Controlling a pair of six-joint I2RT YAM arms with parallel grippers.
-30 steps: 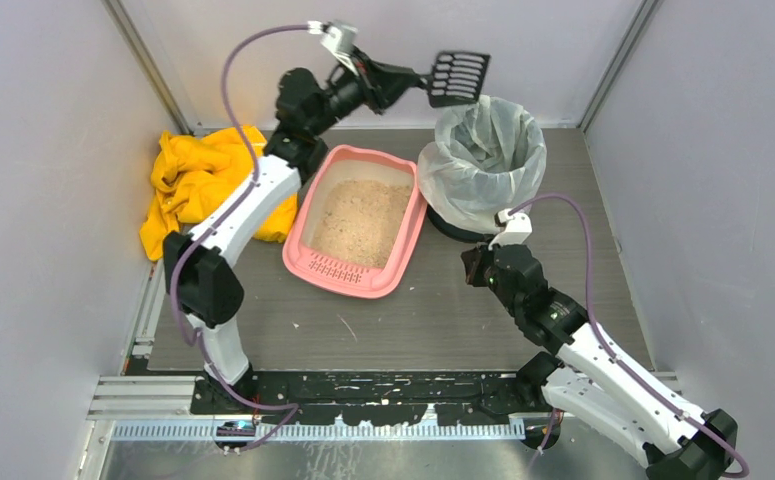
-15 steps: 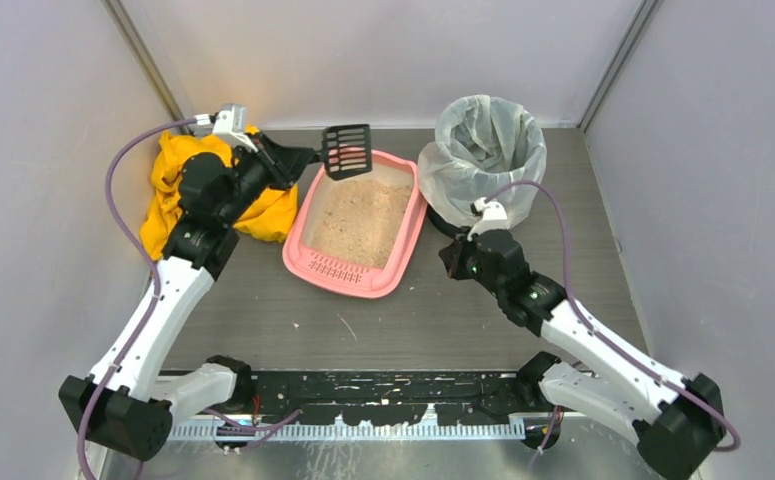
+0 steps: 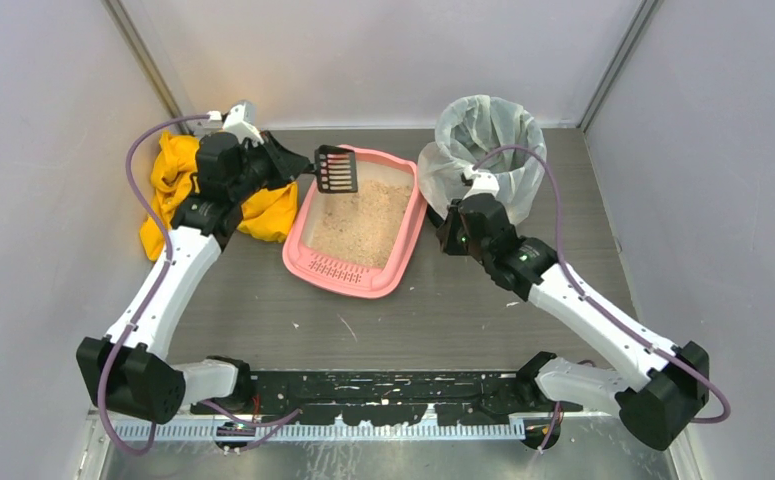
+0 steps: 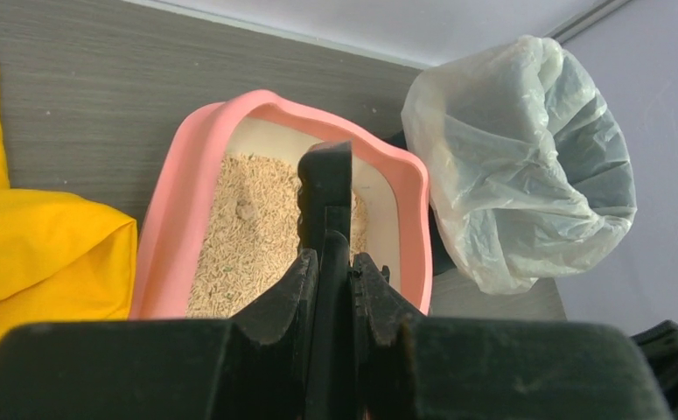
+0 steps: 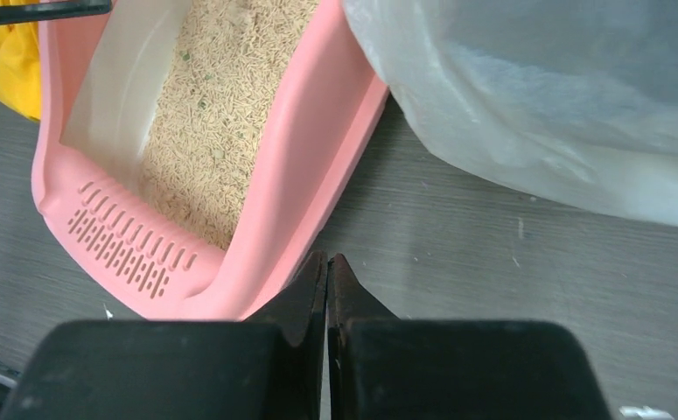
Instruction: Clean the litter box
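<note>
**Near edge.** The right end effector [image 5: 327, 267] is pinched fully closed on nothing. It sits just beside the right long wall of the litter box [image 3: 343, 270], between that wall and the lined bin [image 3: 443, 175].

**Middle.** The litter box rests on the counter [image 3: 413, 320]. Its long axis runs from the slotted lip nearest the arms away and slightly rightward.

**Far end.** The left end effector [image 4: 333, 262] is clamped on a black slotted scoop [image 3: 336, 168], held above the box's far left corner. The litter [image 3: 358, 220] therefore lies below the scoop and toward the arms. The left end effector appears better placed for the next dip.
</note>
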